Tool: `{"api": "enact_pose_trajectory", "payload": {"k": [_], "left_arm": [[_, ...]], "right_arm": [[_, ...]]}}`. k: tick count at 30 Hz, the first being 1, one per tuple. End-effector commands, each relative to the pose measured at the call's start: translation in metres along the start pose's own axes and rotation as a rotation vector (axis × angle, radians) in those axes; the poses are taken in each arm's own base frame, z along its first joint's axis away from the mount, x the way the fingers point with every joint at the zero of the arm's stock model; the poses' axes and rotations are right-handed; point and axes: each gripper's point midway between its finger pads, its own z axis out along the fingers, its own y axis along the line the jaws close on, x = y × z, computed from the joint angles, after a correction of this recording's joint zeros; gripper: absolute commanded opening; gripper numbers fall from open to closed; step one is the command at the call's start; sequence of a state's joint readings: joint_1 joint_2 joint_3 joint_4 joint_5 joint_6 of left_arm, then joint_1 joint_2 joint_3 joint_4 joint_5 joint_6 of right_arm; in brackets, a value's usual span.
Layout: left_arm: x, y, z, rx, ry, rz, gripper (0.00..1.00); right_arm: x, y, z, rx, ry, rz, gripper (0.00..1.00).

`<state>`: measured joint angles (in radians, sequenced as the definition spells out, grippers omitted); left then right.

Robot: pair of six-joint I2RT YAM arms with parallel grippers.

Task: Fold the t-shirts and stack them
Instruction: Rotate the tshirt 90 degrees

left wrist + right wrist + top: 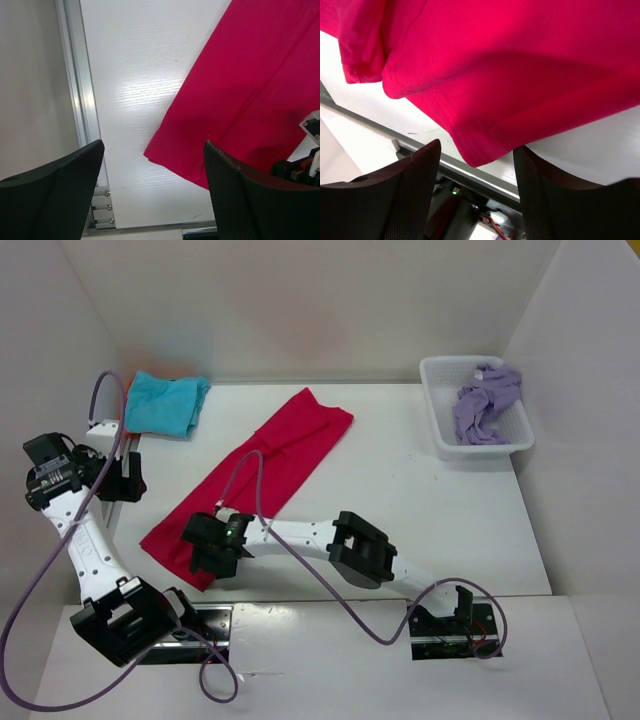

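Evidently soft and limp: pinch the magenta-red t-shirt [270,465], slanting from the bench's [420,530] near edge toward its far edge, at the hemmed corner just before the open right tool [477,146], with the left tool [153,143] open too.

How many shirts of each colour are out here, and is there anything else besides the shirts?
Red shirt: 1
Turquoise shirt: 1
Orange-red shirt: 1
Lavender shirt: 1
Basket: 1
Total: 5 things, 4 of them shirts
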<state>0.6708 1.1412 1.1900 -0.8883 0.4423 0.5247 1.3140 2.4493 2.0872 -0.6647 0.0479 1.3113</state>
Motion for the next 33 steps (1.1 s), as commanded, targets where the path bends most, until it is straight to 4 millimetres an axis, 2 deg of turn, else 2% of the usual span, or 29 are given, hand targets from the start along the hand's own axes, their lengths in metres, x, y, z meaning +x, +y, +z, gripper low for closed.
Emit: {"api": "enact_pose_trajectory", "payload": {"k": [1,3,5,6,8,9,10,11,12,13,14,16,17,18,19,20,21,22,23,25,26,30,31,32,33], "left_arm": [[-0.017,0.004,-0.008,0.013,-0.058,0.071,0.87],[-0.016,0.007,-0.009,0.005,-0.057,0.078,0.88],[-0.017,0.006,-0.009,0.011,-0.063,0.100,0.88],[-0.014,0.006,-0.007,0.016,-0.057,0.095,0.88],[-0.014,0.006,-0.007,0.016,-0.057,0.114,0.88],[-0.014,0.006,-0.007,0.016,-0.057,0.114,0.88],[-0.014,0.007,-0.007,0.015,-0.057,0.126,0.88],[-0.014,0.007,-0.007,0.015,-0.057,0.136,0.88],[-0.014,0.007,-0.007,0.015,-0.057,0.137,0.88],[-0.014,0.008,-0.007,0.015,-0.057,0.149,0.88],[-0.009,0.006,-0.005,0.027,-0.042,0.160,0.88],[-0.006,0.000,-0.006,0.057,-0.036,0.184,0.88],[-0.004,-0.001,-0.003,0.078,-0.033,0.209,0.88],[-0.002,-0.004,-0.002,0.100,-0.026,0.221,0.88],[0.007,-0.009,-0.001,0.131,0.005,0.224,0.88],[0.013,-0.013,0.005,0.170,0.033,0.235,0.88],[0.016,-0.021,0.009,0.213,0.052,0.267,0.88],[0.022,-0.025,0.009,0.243,0.079,0.260,0.88],[0.028,-0.029,0.014,0.280,0.108,0.256,0.88],[0.033,-0.033,0.014,0.326,0.133,0.256,0.87],[0.032,-0.033,0.014,0.332,0.136,0.263,0.87],[0.024,-0.042,0.013,0.383,0.112,0.313,0.87],[0.018,-0.049,0.015,0.402,0.102,0.358,0.87],[0.017,-0.052,0.013,0.401,0.104,0.383,0.87],[0.014,-0.056,0.016,0.406,0.106,0.410,0.87]], "right_arm": [[0.014,-0.035,0.017,0.137,0.035,0.043,0.65],[0.020,-0.042,0.019,0.157,0.058,0.063,0.65],[0.024,-0.040,0.024,0.135,0.076,0.076,0.53],[0.026,-0.048,0.029,0.156,0.079,0.085,0.41],[0.029,-0.047,0.028,0.153,0.100,0.087,0.27],[0.026,-0.059,0.033,0.183,0.100,0.105,0.19],[0.026,-0.058,0.030,0.176,0.098,0.116,0.05],[0.023,-0.073,0.031,0.204,0.098,0.125,0.00],[0.021,-0.066,0.020,0.175,0.092,0.138,0.00],[0.012,-0.061,0.017,0.141,0.067,0.159,0.00],[0.012,-0.062,0.012,0.132,0.065,0.170,0.00],[-0.001,-0.075,-0.002,0.130,0.033,0.200,0.00],[-0.003,-0.099,-0.003,0.179,0.026,0.209,0.00],[-0.002,-0.103,-0.008,0.175,0.024,0.219,0.00],[-0.010,-0.099,-0.022,0.144,0.013,0.232,0.00],[-0.004,-0.120,-0.021,0.159,0.015,0.231,0.00],[-0.006,-0.125,-0.027,0.147,0.025,0.244,0.00],[-0.007,-0.120,-0.042,0.111,0.019,0.244,0.00],[-0.006,-0.141,-0.043,0.143,0.019,0.253,0.00],[-0.005,-0.155,-0.051,0.156,0.027,0.255,0.00],[0.000,-0.171,-0.059,0.184,0.033,0.241,0.00],[0.005,-0.210,-0.083,0.227,0.034,0.251,0.00],[0.008,-0.231,-0.088,0.267,0.039,0.250,0.00],[0.005,-0.230,-0.101,0.243,0.031,0.249,0.00],[0.008,-0.238,-0.108,0.259,0.035,0.250,0.00]]}}
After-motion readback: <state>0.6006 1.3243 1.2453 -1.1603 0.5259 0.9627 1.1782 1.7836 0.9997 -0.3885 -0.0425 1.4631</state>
